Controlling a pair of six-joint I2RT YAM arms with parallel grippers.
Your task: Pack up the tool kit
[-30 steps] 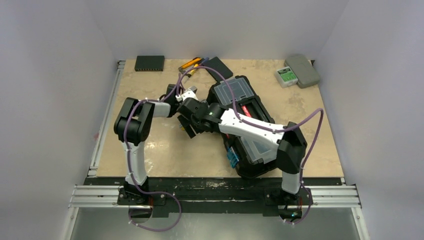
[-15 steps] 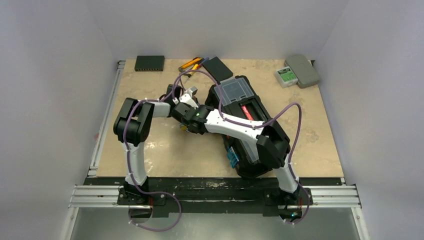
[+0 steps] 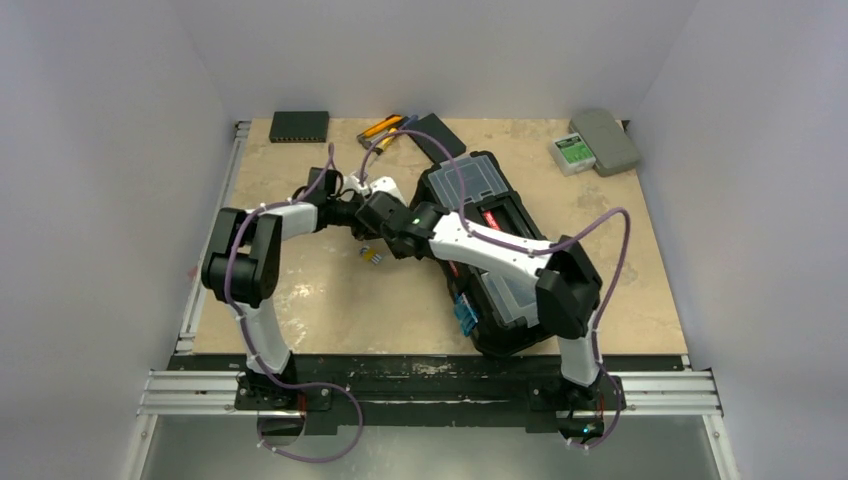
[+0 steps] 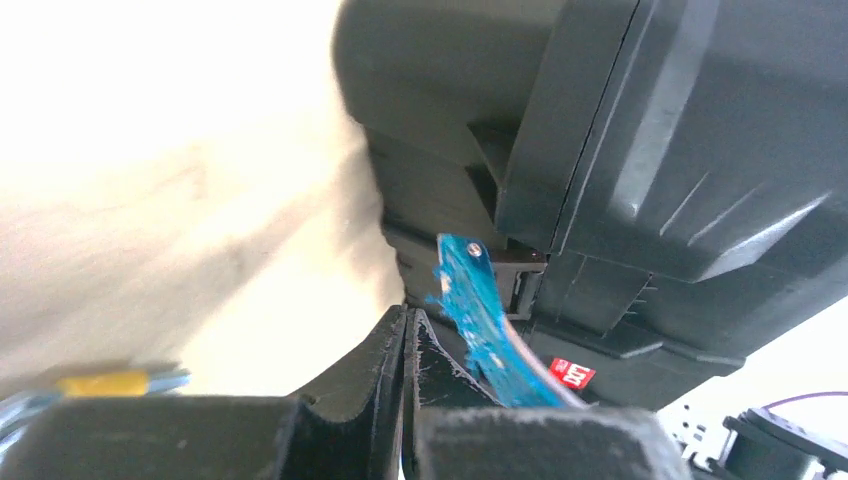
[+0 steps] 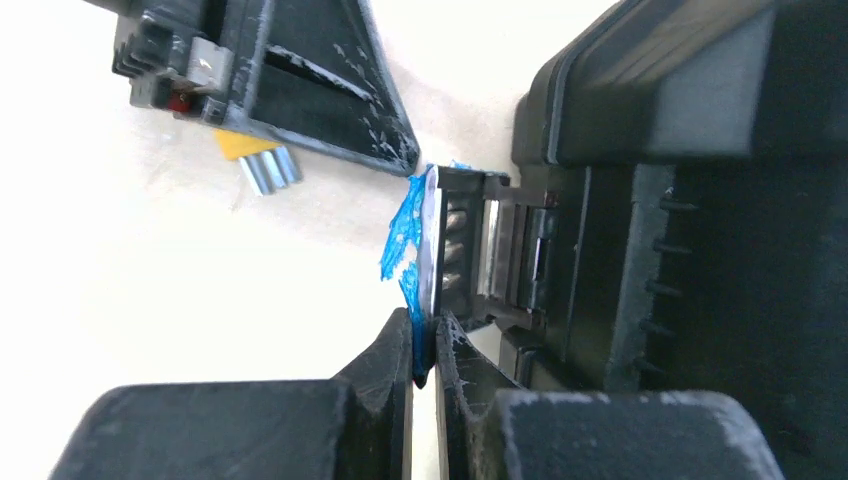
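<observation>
The black toolbox lies aslant at mid-table, two clear-lidded compartments facing up. My right gripper is shut on a blue latch that hangs open on the toolbox's side wall. My left gripper is shut with nothing between its fingers, its tip just beside that same latch and apart from it. In the top view both grippers meet at the box's left side, left and right. A small yellow-handled tool lies on the table below them.
A second blue latch hangs at the toolbox's near left side. Yellow-black tools and a black flat pouch lie at the back. A flat black box sits back left, a grey case and a clear box with green label back right.
My right gripper has gone from open to shut on the blue latch. The left arm has shifted left and back, uncovering the small yellow tool on the table.
</observation>
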